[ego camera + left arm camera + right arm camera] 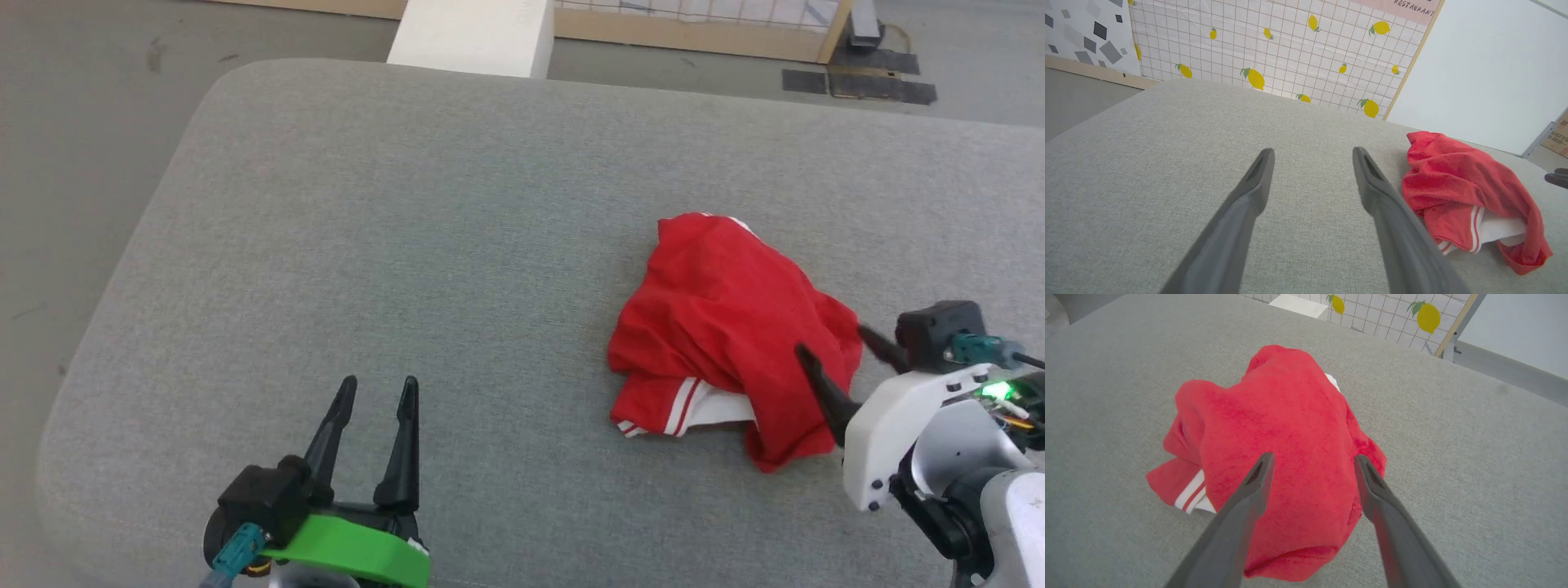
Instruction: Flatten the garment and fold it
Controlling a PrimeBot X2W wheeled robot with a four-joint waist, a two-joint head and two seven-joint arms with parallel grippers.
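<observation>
the garment [718, 310] lies crumpled on the right of the grey table [408, 204], with striped trim and white cloth showing at its near edge. the right gripper [833, 341] hovers at the heap's near right side, fingers spread. the left gripper [380, 380] sits near left, well apart, fingers also spread. it looks best to pinch one outer edge, not the bulk, so the heap opens when lifted.
</observation>
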